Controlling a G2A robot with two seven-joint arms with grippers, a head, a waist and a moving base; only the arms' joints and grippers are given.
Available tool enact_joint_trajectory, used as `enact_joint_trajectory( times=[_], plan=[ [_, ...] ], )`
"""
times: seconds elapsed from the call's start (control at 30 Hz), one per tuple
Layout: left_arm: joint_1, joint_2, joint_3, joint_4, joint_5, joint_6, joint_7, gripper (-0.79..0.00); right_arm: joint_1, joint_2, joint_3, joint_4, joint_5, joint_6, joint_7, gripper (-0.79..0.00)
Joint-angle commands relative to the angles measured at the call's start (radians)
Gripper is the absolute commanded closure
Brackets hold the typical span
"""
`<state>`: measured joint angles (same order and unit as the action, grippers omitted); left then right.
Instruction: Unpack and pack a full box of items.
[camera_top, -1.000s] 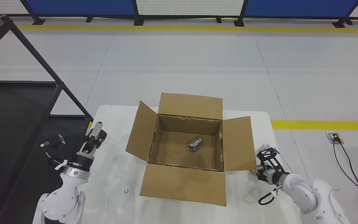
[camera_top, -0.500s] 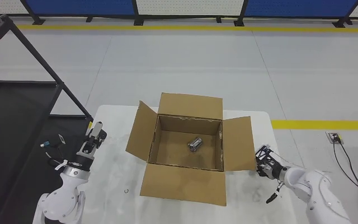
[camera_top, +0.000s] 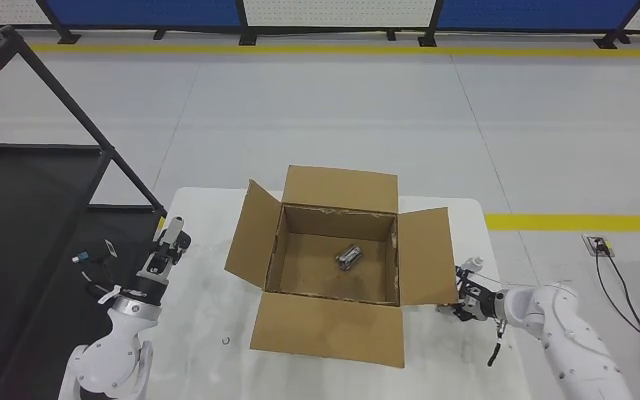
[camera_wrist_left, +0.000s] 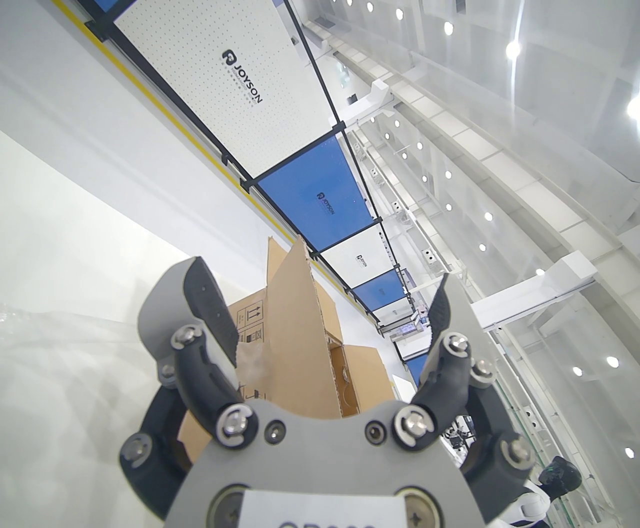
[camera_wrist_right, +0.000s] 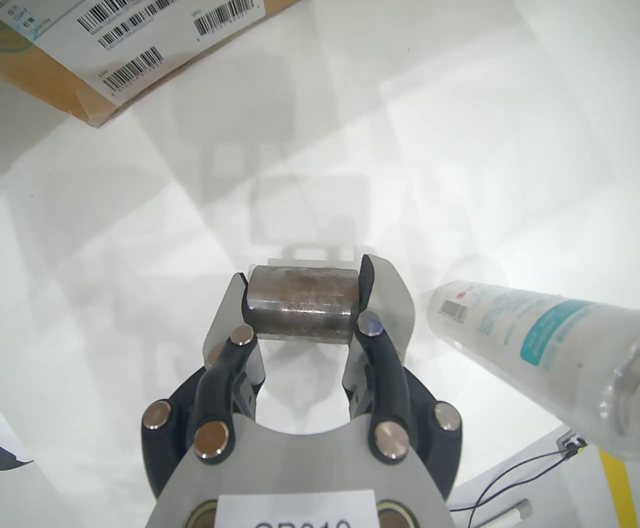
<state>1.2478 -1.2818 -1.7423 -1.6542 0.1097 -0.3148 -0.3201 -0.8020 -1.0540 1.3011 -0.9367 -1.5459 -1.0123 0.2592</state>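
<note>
White table stands on a pale grey floor. One yellow floor line runs out from the table's right side. A second yellow line lies along the foot of a partition of blue panels and white panels. A black frame stands over a dark mat to the left. A floor socket with its cable sits to the right. Ceiling lights are lit.
</note>
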Motion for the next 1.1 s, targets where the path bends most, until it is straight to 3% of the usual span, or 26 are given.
enact_joint_trajectory(
  times=[0.0,0.07,0.1,0.23,0.53,0.57,0.63,0.7,1.07],
  plan=[
    [0.0,0.0,0.0,0.0,0.0,0.0,0.0,-0.785,0.013,0.007,-0.022,0.02,-0.006,0.0,-0.028,0.0],
    [0.0,0.0,0.0,0.0,0.0,0.0,0.0,-0.785,0.025,0.015,-0.043,0.04,-0.013,0.0,-0.057,0.0],
    [0.0,0.0,0.0,0.0,0.0,0.0,0.0,-0.785,0.03,0.019,-0.051,0.05,-0.014,0.0,-0.072,-0.089],
    [0.0,0.0,0.0,0.0,0.0,0.0,0.0,-0.785,0.041,0.035,-0.078,0.071,-0.02,0.0,-0.124,-0.292],
    [0.0,0.0,0.0,0.0,0.0,0.0,0.0,-0.785,0.037,0.065,-0.103,0.072,-0.02,0.0,-0.198,-0.391],
    [0.0,0.0,0.0,0.0,0.0,0.0,0.0,-0.785,0.034,0.069,-0.103,0.07,-0.022,0.0,-0.201,-0.526],
    [0.0,0.0,0.0,0.0,0.0,0.0,0.0,-0.785,0.029,0.075,-0.105,0.061,-0.021,0.0,-0.204,-0.708],
    [0.0,0.0,0.0,0.0,0.0,0.0,0.0,-0.785,0.024,0.081,-0.105,0.054,-0.018,0.0,-0.204,-0.785],
    [0.0,0.0,0.0,0.0,0.0,0.0,0.0,-0.785,-0.056,0.12,-0.028,-0.055,0.008,0.027,-0.204,-0.785]
  ],
)
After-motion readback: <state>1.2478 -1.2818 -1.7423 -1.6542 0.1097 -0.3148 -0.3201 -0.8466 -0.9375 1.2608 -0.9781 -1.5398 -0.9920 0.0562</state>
